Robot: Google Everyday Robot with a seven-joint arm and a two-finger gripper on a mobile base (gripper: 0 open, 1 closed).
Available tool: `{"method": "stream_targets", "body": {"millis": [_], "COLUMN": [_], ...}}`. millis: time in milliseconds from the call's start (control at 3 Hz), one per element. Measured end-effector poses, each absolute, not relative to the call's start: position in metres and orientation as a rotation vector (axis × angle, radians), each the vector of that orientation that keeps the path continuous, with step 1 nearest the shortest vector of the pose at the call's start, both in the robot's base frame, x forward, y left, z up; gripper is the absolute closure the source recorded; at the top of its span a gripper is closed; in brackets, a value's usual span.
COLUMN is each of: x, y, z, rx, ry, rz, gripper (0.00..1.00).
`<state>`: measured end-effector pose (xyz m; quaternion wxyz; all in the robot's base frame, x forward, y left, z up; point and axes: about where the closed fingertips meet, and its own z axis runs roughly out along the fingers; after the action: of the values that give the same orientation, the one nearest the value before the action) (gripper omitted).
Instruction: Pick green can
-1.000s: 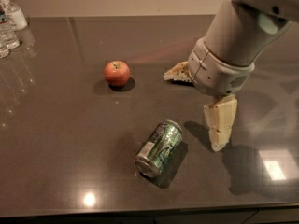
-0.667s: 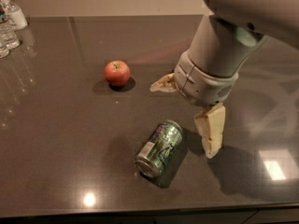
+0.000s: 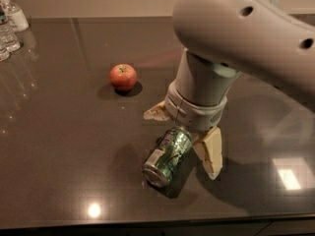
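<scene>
The green can (image 3: 166, 159) lies on its side on the dark table (image 3: 64, 146), its silver end facing the front left. My gripper (image 3: 184, 136) hangs right over the can's far end, fingers spread wide. One cream finger (image 3: 210, 152) points down just right of the can. The other finger (image 3: 156, 113) sticks out to the left behind the can. The jaws are open and hold nothing. The can's far end is in view just in front of the wrist.
A red apple (image 3: 122, 77) sits on the table to the back left of the can. Clear water bottles (image 3: 10, 23) stand at the far left corner. The table's front edge runs close below the can. My large arm (image 3: 246, 33) fills the upper right.
My arm has moved left and toward the front, from beside the can's right to directly over its far end. The can and apple have not moved.
</scene>
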<state>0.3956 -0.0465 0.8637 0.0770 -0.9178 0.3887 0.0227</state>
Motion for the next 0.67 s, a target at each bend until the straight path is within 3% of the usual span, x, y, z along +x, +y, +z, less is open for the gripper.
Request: {"method": "stream_targets", "body": {"millis": [333, 667], "x": [0.3912, 0.3856], "y": [-0.0392, -0.0337], "z": [0.8481, 0.8419], "rx": [-2.807, -2.838], "ry": [1.114, 1.082], "rz": [0.076, 0.092], "gripper": [0.00, 0.18]}}
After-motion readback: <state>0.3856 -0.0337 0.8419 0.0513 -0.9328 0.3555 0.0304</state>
